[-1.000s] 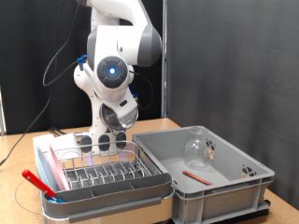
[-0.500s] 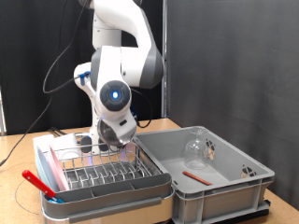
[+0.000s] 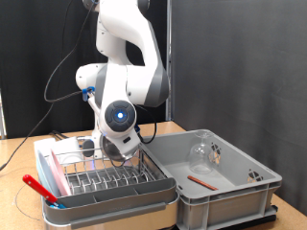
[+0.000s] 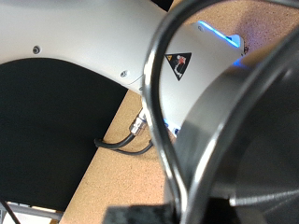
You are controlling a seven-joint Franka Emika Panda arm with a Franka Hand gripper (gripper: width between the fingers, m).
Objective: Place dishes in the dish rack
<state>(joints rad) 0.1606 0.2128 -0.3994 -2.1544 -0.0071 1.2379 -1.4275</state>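
Here we see the gripper (image 3: pixel 107 151) low over the dish rack (image 3: pixel 106 178), finger spread indiscernible; glass (image 3: pixel 200 152) and red utensil (image 3: pixel 200 179) beside it in the grey bin (image 3: pixel 240 192). Prongs could snag.

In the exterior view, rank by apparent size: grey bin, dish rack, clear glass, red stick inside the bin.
Largest to smallest:
1. Grey bin
2. Dish rack
3. Clear glass
4. Red stick
The last two are both small; the glass looks bulkier.
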